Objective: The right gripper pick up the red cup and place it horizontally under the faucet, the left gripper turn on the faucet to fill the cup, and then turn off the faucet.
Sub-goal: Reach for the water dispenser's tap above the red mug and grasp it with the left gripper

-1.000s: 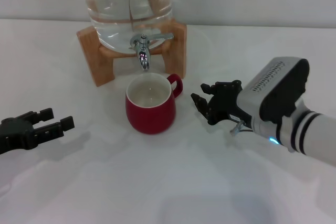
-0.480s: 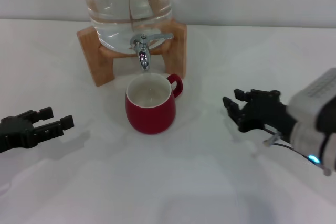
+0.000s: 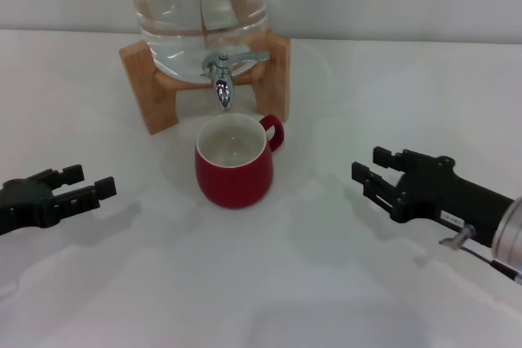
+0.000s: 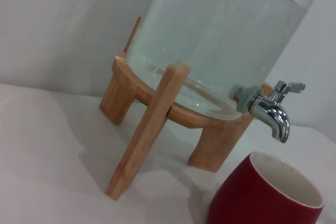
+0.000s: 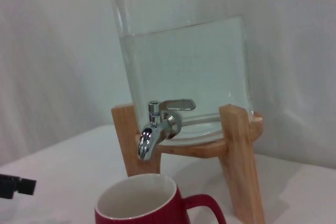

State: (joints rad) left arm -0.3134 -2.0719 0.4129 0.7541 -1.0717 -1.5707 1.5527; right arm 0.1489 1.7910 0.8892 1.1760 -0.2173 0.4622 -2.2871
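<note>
The red cup (image 3: 234, 160) stands upright on the white table just below the faucet (image 3: 222, 79), its handle pointing back right. No water stream shows, and the cup's cream inside looks dry. My right gripper (image 3: 371, 165) is open and holds nothing, well to the right of the cup. At the table's left, my left gripper (image 3: 90, 181) is open too, level with the cup and apart from it. The left wrist view shows the faucet (image 4: 268, 111) over the cup (image 4: 265, 195). The right wrist view shows the faucet (image 5: 157, 127) with its lever lying flat, above the cup (image 5: 142, 203).
A clear water jar (image 3: 202, 6) rests on a wooden stand (image 3: 147, 79) at the back centre. The stand's legs flank the faucet. The left gripper (image 5: 16, 186) shows far off in the right wrist view.
My right gripper has drawn back to the right, away from the cup's handle, and the arm has risen higher. The cup stays in place. The left gripper has barely moved.
</note>
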